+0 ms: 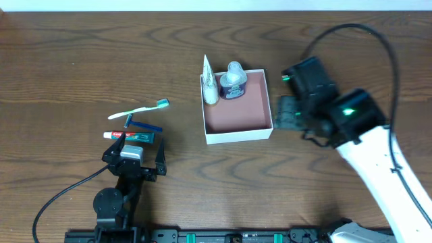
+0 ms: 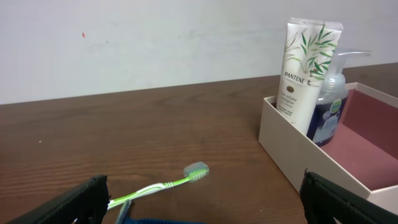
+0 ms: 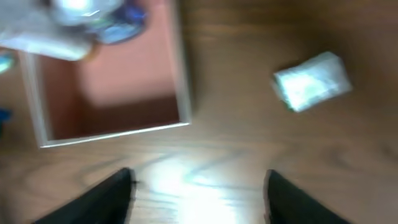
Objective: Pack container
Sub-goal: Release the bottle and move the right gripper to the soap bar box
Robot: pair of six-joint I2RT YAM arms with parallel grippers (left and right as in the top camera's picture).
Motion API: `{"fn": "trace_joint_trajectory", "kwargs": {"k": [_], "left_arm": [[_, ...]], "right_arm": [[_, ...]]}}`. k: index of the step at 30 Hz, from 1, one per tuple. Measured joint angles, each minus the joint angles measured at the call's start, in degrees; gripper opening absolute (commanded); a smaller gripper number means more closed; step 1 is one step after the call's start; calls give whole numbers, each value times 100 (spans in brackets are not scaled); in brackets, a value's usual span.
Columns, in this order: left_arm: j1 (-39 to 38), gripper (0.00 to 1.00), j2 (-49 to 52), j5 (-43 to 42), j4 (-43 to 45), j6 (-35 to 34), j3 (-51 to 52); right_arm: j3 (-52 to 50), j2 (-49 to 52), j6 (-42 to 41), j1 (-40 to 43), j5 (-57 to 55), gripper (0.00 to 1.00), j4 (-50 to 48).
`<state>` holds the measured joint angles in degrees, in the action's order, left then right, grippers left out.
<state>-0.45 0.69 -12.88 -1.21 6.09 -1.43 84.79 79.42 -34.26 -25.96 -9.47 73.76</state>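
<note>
The white box (image 1: 238,135) with a pink floor holds an upright Pantene tube (image 1: 210,82) and a pump bottle (image 1: 233,81) at its far end. A green toothbrush (image 1: 138,111), a blue razor (image 1: 146,126) and a toothpaste tube (image 1: 131,136) lie on the table to its left. My left gripper (image 1: 135,155) is open just in front of them; its wrist view shows the toothbrush (image 2: 165,183), the razor (image 2: 127,211) and the box (image 2: 298,155). My right gripper (image 1: 289,115) hovers open just right of the box. A small white-green packet (image 3: 311,81) lies ahead of it.
The right wrist view is blurred; the box (image 3: 109,134) shows at its upper left. The right arm (image 1: 378,155) and its cable cross the table's right side. A cable runs from the left gripper to the near edge.
</note>
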Motion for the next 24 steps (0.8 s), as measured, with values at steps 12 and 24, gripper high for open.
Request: {"fn": "trace_joint_trajectory", "kwargs": {"k": [12,24], "left_arm": [[0,98,0,0,-2,0,0],[0,98,0,0,-2,0,0]], "right_arm": [[-920,-9,-271,2514,240,96,-595],[-2852,7,-402,3187,887,96,-2922]]}}
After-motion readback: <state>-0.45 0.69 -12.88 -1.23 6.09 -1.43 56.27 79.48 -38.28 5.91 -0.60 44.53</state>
